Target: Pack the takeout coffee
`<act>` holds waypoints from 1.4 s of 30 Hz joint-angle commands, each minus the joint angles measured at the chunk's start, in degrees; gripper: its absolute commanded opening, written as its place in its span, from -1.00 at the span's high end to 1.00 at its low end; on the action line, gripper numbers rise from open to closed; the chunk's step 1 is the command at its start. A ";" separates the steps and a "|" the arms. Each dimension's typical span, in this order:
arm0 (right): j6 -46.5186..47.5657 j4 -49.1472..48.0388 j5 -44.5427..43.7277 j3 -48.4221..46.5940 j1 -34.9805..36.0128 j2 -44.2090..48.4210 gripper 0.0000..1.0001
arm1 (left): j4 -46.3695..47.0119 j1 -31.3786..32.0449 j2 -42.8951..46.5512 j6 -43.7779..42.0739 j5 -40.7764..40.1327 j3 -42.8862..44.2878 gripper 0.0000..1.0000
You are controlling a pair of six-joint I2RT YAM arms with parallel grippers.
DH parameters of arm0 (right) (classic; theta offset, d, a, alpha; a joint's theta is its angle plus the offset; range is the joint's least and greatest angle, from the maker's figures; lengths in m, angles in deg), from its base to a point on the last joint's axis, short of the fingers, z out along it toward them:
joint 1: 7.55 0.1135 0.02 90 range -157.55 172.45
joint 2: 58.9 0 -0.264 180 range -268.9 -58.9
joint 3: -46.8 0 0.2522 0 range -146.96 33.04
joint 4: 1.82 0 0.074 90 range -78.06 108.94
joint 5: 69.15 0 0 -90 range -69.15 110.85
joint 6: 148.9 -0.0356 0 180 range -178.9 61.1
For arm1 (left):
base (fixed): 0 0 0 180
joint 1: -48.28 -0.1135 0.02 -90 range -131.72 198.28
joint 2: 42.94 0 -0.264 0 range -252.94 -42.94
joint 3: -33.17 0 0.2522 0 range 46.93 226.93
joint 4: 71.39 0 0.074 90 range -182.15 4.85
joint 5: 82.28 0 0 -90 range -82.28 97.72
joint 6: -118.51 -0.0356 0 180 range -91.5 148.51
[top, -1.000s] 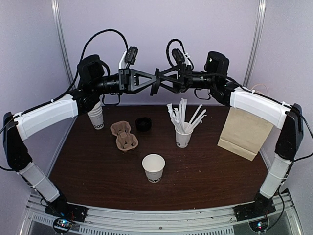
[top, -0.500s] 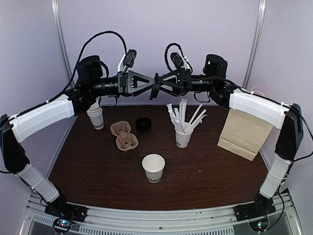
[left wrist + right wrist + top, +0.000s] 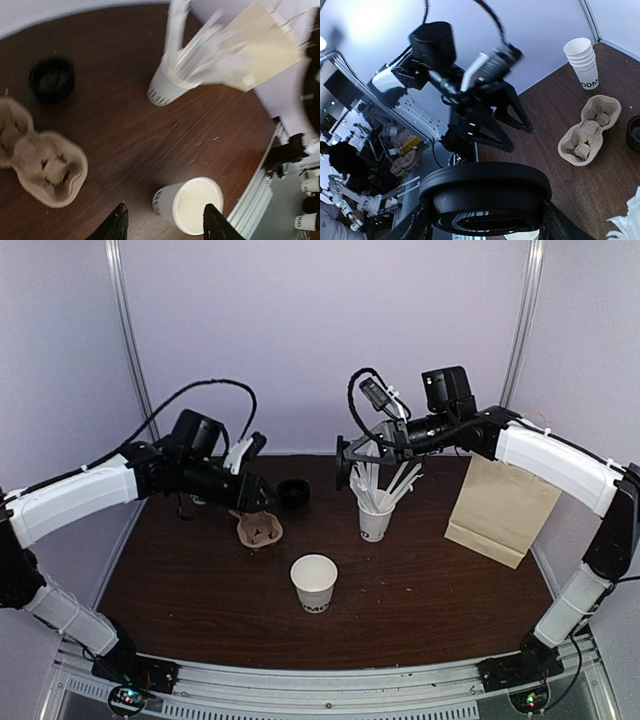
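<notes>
Top external view: lidless white paper cup stands mid-table.
Left gripper: fingers spread, empty, behind-left of cup.
Right gripper: clamping black round plastic lid, behind cup.

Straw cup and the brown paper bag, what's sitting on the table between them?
Nothing: the top view shows only bare dark tabletop between the straw cup and the paper bag.

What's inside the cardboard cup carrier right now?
Both pockets of the cup carrier look empty in the right wrist view; from above, the left gripper covers its far pocket.
</notes>
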 commanded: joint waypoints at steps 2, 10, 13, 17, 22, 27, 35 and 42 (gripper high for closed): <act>24.01 23.76 -6.67 -2.32 0.14 3.98 -0.36 | -5.53 0.44 -6.58 -1.20 -8.22 -10.49 0.00; 34.87 35.39 -13.34 -4.06 3.19 5.39 -0.35 | 0.53 7.41 -14.30 1.18 -6.27 -14.14 0.04; 37.79 37.35 -16.38 -4.14 5.66 5.23 -0.36 | 2.65 9.99 -16.91 1.74 -4.77 -14.39 0.06; 38.98 38.48 -18.72 -4.36 7.85 4.27 -0.36 | 6.46 11.58 -19.21 3.18 -2.39 -14.19 0.06; 41.24 40.74 -22.53 -6.22 10.27 2.52 -0.36 | 10.13 13.28 -22.14 4.17 -0.49 -12.19 0.07; 44.18 45.00 -28.18 -9.51 13.10 0.03 -0.38 | 11.35 13.86 -24.46 4.77 0.22 -10.62 0.09; 46.81 48.61 -34.56 -13.86 16.43 -4.37 -0.39 | 7.51 13.80 -20.80 4.17 -4.22 -13.47 0.10; 48.76 56.32 -39.75 -22.87 19.92 -12.88 -0.42 | 1.73 13.40 -12.80 3.96 -12.09 -17.25 0.04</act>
